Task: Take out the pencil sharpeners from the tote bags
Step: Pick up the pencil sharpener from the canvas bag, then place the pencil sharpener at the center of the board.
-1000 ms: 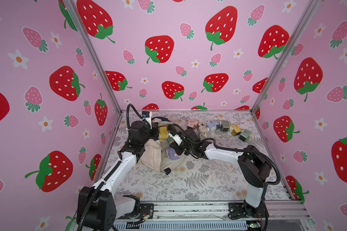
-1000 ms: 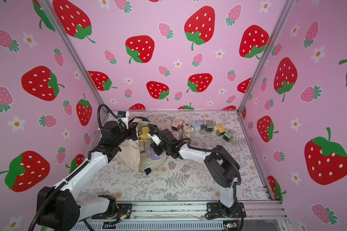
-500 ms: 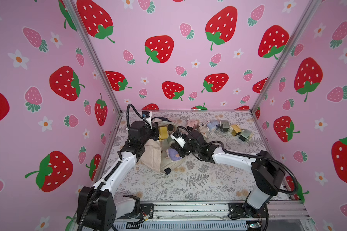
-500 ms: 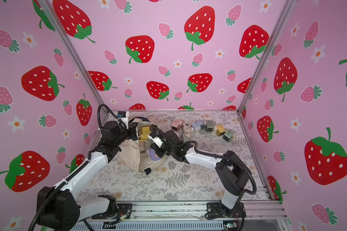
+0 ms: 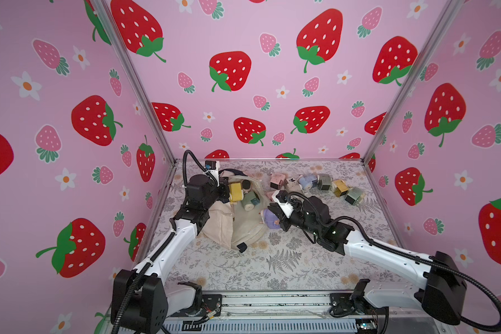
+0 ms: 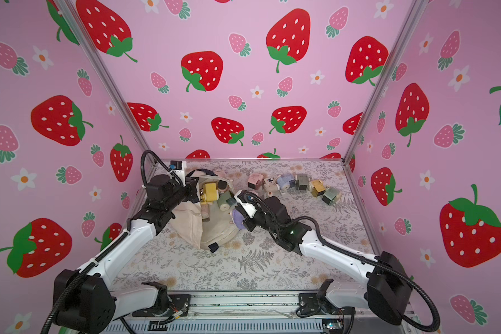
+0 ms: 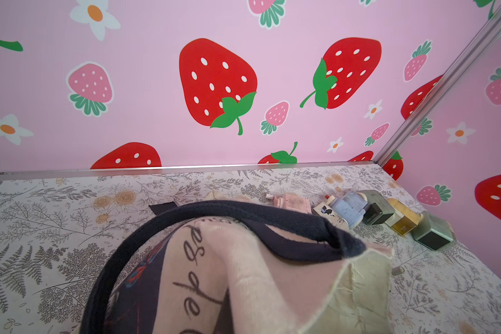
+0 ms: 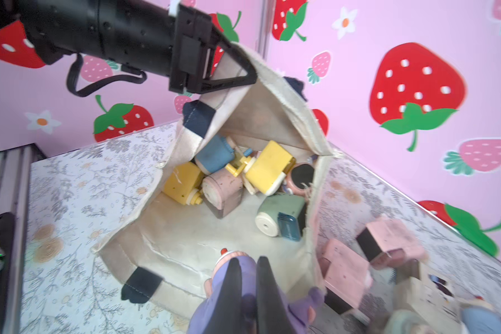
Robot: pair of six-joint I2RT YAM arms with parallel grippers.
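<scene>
Left pincer: pinched shut on the raised rim of the tote bag, holding its mouth open. Below its tips, inside the bag: heaped sharpeners, yellow, pink, blue, green. Right pincer: clamped narrowly on the purple sharpener, at the bag's mouth. Beyond it, on the table: loose sharpeners in a row, the nearest pink ones just beside.

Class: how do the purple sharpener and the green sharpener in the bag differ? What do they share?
The purple sharpener is clamped in the right gripper; the green sharpener lies free. The purple one sits at the mouth of the tote bag; the green one lies deeper inside. Both are rounded plastic sharpeners.
</scene>
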